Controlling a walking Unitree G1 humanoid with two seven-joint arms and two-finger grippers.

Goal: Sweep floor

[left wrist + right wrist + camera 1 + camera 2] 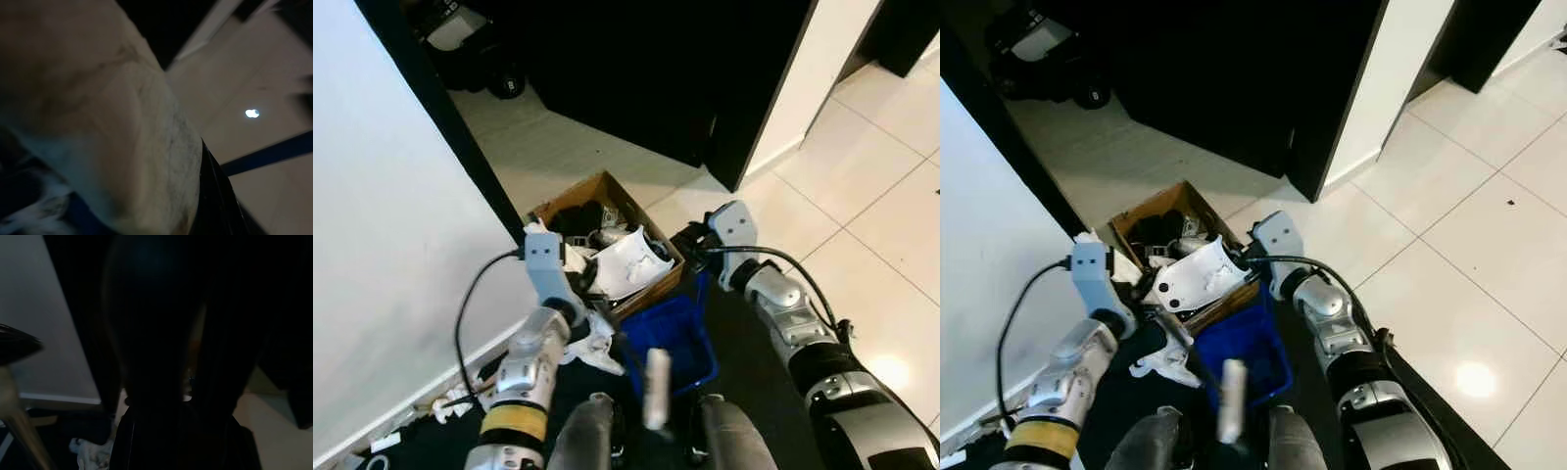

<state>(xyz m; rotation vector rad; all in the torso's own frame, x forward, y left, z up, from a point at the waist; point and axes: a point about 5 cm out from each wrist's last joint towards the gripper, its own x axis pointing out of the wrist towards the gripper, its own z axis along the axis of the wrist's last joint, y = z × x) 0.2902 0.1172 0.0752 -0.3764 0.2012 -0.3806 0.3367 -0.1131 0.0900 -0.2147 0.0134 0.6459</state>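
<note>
Between our left gripper (570, 294) and right gripper (690, 250): cardboard box (607, 191), blue dustpan (680, 338). Finger opening we cannot tell. We should tip dustpan slowly over box.

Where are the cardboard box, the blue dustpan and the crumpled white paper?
cardboard box (576, 196): left eye view, far rim.
blue dustpan (680, 338): left eye view, inner surface.
crumpled white paper (1197, 276): right eye view, its middle, atop the box.
</note>
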